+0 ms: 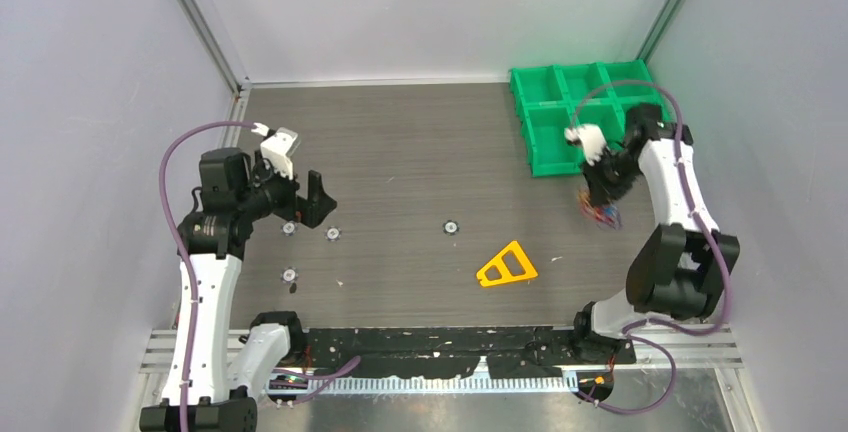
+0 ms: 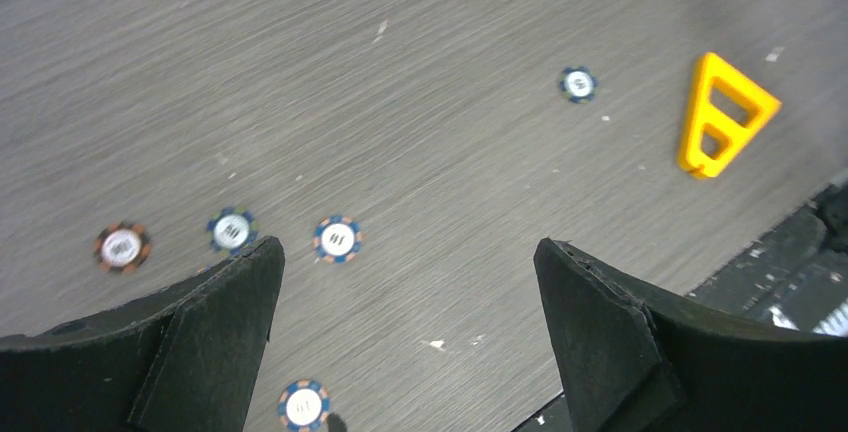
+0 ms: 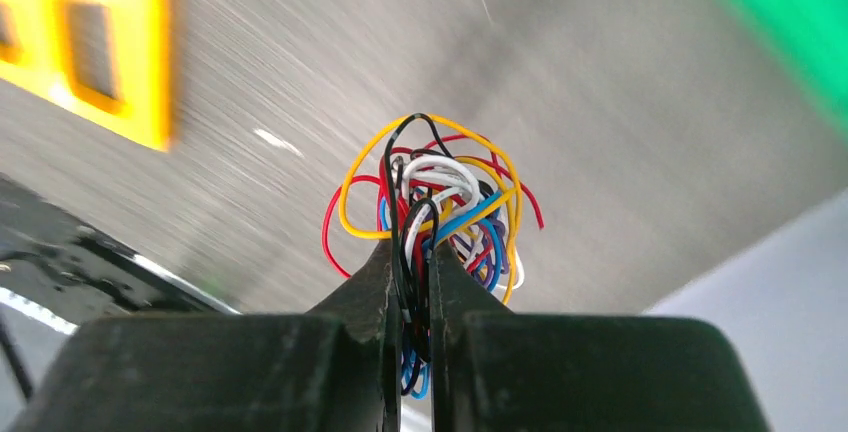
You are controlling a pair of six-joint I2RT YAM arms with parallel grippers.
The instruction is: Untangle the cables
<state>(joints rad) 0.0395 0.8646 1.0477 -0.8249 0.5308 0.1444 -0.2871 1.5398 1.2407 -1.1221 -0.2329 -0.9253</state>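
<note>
Pinching the cables (image 3: 440,192), your right tool (image 3: 415,252) is clenched, its two fingers nearly together with black, red and blue strands running down between them. The rest of the bundle bulges out past the fingertips as one ball of yellow-orange, white, red, blue and black loops. From above, you find that ball just off the near edge of the green tray (image 1: 545,164), under the tool. Whether it touches the bench (image 1: 420,142) you cannot tell. Your left tool (image 2: 405,252) stands released, fingers wide, grasping nothing, well apart from the tray to its left, above several round discs (image 2: 338,239). A yellow triangular piece (image 1: 507,265) lies flat, nearer the arm bases than the tray.
</note>
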